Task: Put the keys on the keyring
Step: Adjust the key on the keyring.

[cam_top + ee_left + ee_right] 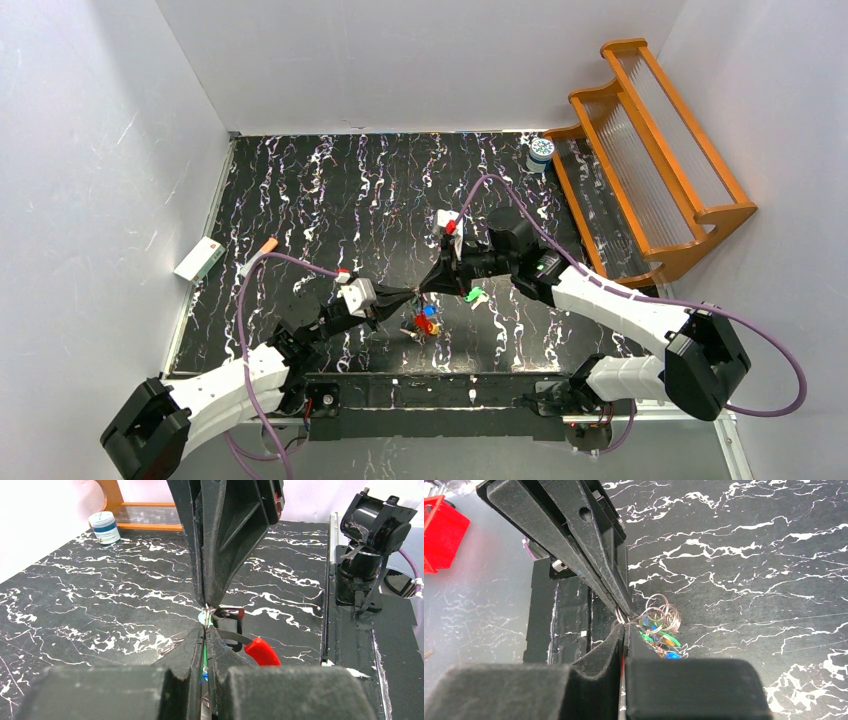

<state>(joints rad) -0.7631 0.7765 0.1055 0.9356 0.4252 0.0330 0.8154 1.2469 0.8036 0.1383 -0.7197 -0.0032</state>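
Observation:
The keyring (665,613), a bundle of thin metal loops, hangs above the black marbled table (330,200) with green, blue and yellow keys (663,640) strung on it. In the top view the keys (426,322) dangle below both gripper tips. My left gripper (206,630) is shut on the ring's wire, and a red key (261,652) hangs beside its right finger. My right gripper (623,626) meets it tip to tip, jaws closed on the same wire, a red sliver showing in the slit. From above, the left gripper (413,296) and right gripper (432,284) touch. A loose green key (476,295) lies by the right gripper.
A white-and-blue jar (541,152) stands at the back right beside an orange wooden rack (650,160). A white box (199,259) and an orange-tipped stick (262,248) lie at the left edge. The right arm's base (370,545) stands at the near edge.

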